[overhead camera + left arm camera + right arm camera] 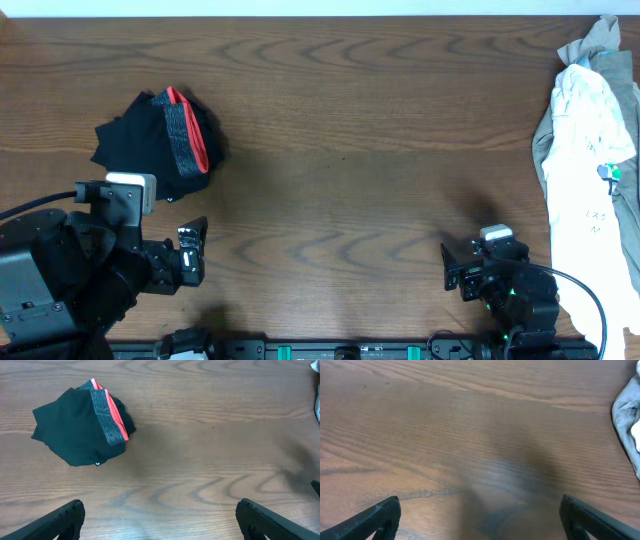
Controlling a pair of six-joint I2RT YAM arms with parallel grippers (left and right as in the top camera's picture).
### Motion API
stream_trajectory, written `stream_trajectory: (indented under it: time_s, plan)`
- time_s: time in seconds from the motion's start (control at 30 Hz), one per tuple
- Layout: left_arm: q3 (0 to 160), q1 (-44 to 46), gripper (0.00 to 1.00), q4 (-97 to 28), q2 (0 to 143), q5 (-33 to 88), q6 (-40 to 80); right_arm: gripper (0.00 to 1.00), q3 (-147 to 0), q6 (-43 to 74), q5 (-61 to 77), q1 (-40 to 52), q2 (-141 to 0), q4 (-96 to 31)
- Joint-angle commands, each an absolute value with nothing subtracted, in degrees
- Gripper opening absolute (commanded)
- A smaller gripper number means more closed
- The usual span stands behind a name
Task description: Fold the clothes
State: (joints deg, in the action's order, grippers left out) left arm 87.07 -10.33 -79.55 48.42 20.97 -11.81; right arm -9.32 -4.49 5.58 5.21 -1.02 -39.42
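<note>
A black garment with a grey and red waistband (158,140) lies bunched at the left of the wooden table; it also shows in the left wrist view (82,427). A pile of white and grey-green clothes (588,150) lies along the right edge, and a corner of it shows in the right wrist view (629,420). My left gripper (192,250) is open and empty, near the front edge, below the black garment; its fingers frame bare wood (159,519). My right gripper (452,268) is open and empty at the front right, left of the pile (479,519).
The wooden table (350,150) spreads between the two clothes heaps. A light strip runs along the table's far edge (300,8). A black cable (590,300) loops from the right arm near the front right corner.
</note>
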Motion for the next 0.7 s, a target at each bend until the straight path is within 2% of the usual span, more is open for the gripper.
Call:
stream_trajectory:
  time_s: [0.0, 0.53, 0.67]
  plan:
    - [87.2, -10.1, 0.98, -79.7, 48.3, 20.9, -11.3, 0.99, -9.2, -5.2, 6.0, 4.4, -1.1, -39.5]
    - [87.1, -9.2, 0.98, -80.0, 47.9, 20.2, -12.2, 0.99, -9.2, -5.2, 6.0, 4.4, -1.1, -39.5]
    - [79.4, -9.2, 0.98, -68.4, 45.3, 20.2, -12.3, 0.99, -9.2, -5.2, 6.0, 4.4, -1.1, -39.5]
